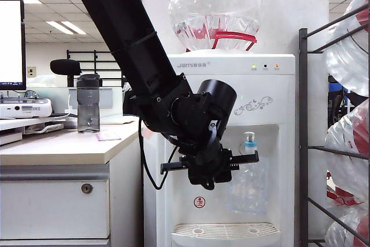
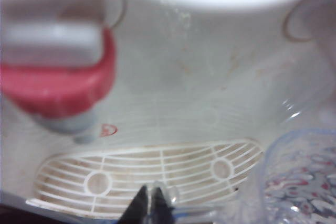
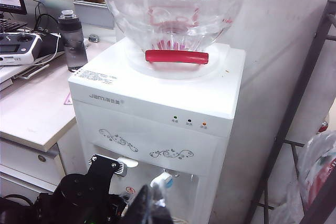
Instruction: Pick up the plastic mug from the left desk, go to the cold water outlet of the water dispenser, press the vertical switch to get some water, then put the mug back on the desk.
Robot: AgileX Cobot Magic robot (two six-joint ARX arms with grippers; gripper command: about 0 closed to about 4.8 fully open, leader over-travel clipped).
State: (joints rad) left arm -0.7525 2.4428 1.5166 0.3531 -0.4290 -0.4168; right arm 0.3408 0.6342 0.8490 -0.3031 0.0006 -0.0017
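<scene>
The left tool (image 1: 209, 169) is pinching the plastic mug (image 1: 247, 186) inside the water dispenser (image 1: 272, 93), below the cold water outlet (image 1: 250, 141). Next, I think the mug rim must push the vertical switch. The right tool (image 3: 149, 203) waits pressed together, holding nothing.

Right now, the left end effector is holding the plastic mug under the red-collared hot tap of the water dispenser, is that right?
Not quite. The left end effector holds the plastic mug under the cold water outlet, the blue-collared tap of the water dispenser, as the exterior view shows; the red-collared tap stands beside it.
</scene>
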